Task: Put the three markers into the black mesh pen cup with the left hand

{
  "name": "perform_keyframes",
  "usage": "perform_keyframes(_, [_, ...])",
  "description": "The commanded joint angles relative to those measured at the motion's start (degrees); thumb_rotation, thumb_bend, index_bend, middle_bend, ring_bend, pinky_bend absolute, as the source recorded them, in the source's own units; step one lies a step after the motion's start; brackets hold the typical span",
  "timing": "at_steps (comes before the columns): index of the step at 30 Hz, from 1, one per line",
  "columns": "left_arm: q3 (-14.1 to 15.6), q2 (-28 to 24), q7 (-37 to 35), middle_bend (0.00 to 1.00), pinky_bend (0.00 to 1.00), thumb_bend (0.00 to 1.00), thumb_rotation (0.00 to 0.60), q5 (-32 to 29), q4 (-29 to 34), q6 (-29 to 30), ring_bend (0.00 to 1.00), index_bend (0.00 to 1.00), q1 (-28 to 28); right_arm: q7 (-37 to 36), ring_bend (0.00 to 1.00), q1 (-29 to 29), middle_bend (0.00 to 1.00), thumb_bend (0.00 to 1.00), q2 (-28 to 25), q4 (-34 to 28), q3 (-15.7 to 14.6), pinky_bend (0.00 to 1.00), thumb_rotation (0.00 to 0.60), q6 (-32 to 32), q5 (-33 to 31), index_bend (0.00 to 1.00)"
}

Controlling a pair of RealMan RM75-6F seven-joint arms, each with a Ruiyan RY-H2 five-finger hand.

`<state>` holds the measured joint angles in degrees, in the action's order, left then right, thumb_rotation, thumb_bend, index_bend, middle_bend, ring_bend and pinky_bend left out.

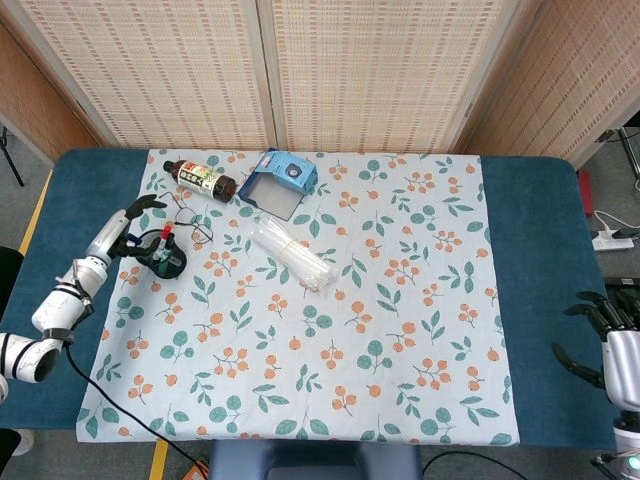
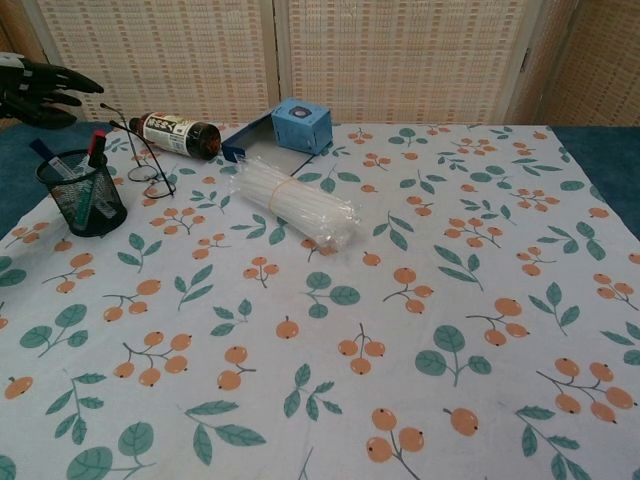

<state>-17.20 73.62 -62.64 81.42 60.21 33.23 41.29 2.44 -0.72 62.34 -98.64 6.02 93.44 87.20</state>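
The black mesh pen cup (image 2: 81, 200) (image 1: 165, 260) stands near the cloth's left edge. Three markers stick out of it: a red-capped one (image 2: 96, 150), a blue one (image 2: 42, 152) and a green one (image 2: 84, 198) lying deeper inside. My left hand (image 2: 40, 88) (image 1: 137, 216) hovers just above and behind the cup, fingers spread, holding nothing. My right hand (image 1: 603, 322) hovers at the table's right edge over the blue cover, fingers apart and empty.
A brown bottle (image 2: 178, 134) lies on its side behind the cup, with wire glasses (image 2: 140, 160) beside it. A blue box (image 2: 300, 124) sits at the back centre. A clear bag of white sticks (image 2: 295, 206) lies mid-cloth.
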Motion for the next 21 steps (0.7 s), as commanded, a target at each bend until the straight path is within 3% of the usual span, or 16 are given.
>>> perform_keyframes(1, [0.02,-1.58,2.43,0.00,0.00,0.42,0.600,-0.01,3.19,4.11,0.00,0.19,-0.84,-0.16,0.35,0.03,0.27,0.10,0.00,0.03,-0.04,0.16,0.600,-0.07,0.06,0.42])
perform_keyframes(3, [-0.12,-3.39,8.51,0.05,0.01,0.42,0.600,0.50,7.73,10.95,0.00,0.21,-3.26,-0.32,0.35,0.09,0.27,0.10,-0.01,0.09,-0.06,0.16,0.600,-0.26,0.01,0.42])
perform_keyframes(6, [0.75,-6.21,30.56,0.13,0.05,0.42,0.600,2.02,18.01,25.84,0.00,0.23,-9.45,-0.85,0.35,0.06,0.27,0.10,-0.01,0.13,0.06,0.16,0.600,-0.08,0.01,0.42])
perform_keyframes(7, [1.74,-7.31,42.21,0.13,0.05,0.42,0.600,2.63,22.91,31.34,0.00,0.23,-12.32,-1.07,0.35,0.07,0.27,0.10,0.01,0.16,0.05,0.16,0.600,-0.07,0.07,0.42])
perform_keyframes(10, [4.92,-8.52,67.87,0.12,0.06,0.42,0.600,4.21,33.95,43.97,0.00,0.22,-19.80,-1.32,0.35,0.05,0.27,0.10,-0.05,0.17,-0.10,0.16,0.600,-0.07,0.35,0.42])
perform_keyframes(13, [8.89,-7.33,82.14,0.12,0.06,0.42,0.600,7.38,38.27,53.24,0.00,0.21,-25.91,-1.23,0.35,0.14,0.27,0.10,-0.19,-0.08,-0.48,0.16,0.600,-0.19,1.17,0.42])
perform_keyframes(16, [12.63,-6.03,86.43,0.11,0.07,0.42,0.600,9.53,36.87,57.38,0.00,0.17,-30.04,-1.35,0.35,0.12,0.27,0.10,-0.33,-0.50,-0.87,0.16,0.600,0.16,2.41,0.42])
perform_keyframes(21, [16.51,-5.97,78.81,0.07,0.06,0.42,0.600,4.41,33.07,53.11,0.00,0.14,-33.00,-1.46,0.35,-0.42,0.27,0.10,-0.95,-1.45,-1.25,0.16,0.600,1.52,3.89,0.42])
